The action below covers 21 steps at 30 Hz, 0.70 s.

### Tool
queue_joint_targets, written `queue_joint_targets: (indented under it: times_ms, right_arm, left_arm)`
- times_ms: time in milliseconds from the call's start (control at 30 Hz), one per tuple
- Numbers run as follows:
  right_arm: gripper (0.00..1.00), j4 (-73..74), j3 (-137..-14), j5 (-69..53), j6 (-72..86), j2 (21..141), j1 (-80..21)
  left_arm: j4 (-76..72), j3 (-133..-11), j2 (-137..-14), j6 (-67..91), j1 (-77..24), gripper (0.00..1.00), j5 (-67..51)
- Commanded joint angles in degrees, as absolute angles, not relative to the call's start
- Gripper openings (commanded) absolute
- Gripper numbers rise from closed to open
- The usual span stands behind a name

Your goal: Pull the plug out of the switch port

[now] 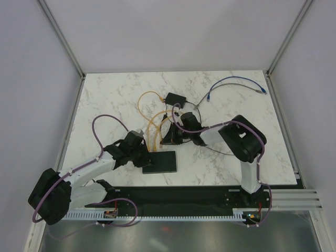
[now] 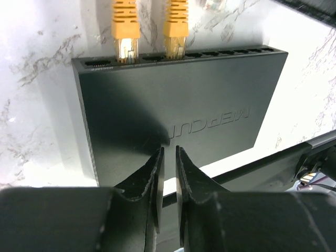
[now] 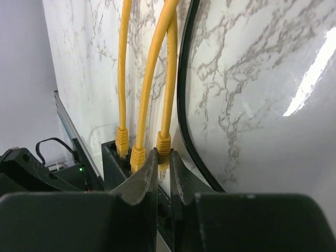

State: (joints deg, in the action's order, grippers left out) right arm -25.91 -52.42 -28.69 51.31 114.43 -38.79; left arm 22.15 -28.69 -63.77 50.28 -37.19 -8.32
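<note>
From above, the switch (image 1: 160,161) lies flat on the worktop (image 1: 115,94), close to the near edge and left of centre. The left tool (image 1: 144,157) sits at the switch's left end; contact cannot be made out from here. The right tool (image 1: 167,140) reaches in from the right and hangs just beyond the switch's far long edge, beside the orange cables (image 1: 152,118) that run down to that edge. A small black box (image 1: 177,98) lies farther back, and a blue cable (image 1: 236,84) curls at the far right.

In the left wrist view, the switch (image 2: 199,100) fills the middle, its socket row along the far edge. Two orange plugs (image 2: 125,31) sit in sockets at the left part of that row. The left tool (image 2: 169,155) stands over the switch's near edge, its fingers (image 2: 152,173) a narrow slit apart with nothing between them.

In the right wrist view, two orange cables drop to the switch (image 3: 111,163) and a third ends, unplugged, at the fingertips. The right tool (image 3: 163,157) is narrow. The rightmost plug (image 3: 164,143) shows between the tips. A black cable (image 3: 181,105) curves across the worktop just right of the plugs.
</note>
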Motion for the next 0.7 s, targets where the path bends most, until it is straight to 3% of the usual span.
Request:
queue_joint_targets:
  times_ms: [0, 267, 667]
  right_arm:
    - [0.0, -20.1, -56.1, -29.3, 45.7, 109.0, -38.6]
    - [0.0, -7.0, -53.4, -37.8, 37.9, 92.4, -38.8]
    - [0.0, 8.2, -56.3, -31.8, 34.7, 64.4, -38.6]
  left_arm:
    - [23.0, -27.3, -61.4, 49.7, -37.0, 0.22, -8.4]
    - [23.0, -27.1, -55.4, 49.2, -37.0, 0.22, -7.9]
    - [23.0, -26.9, -55.5, 48.6, -37.0, 0.22, -7.8]
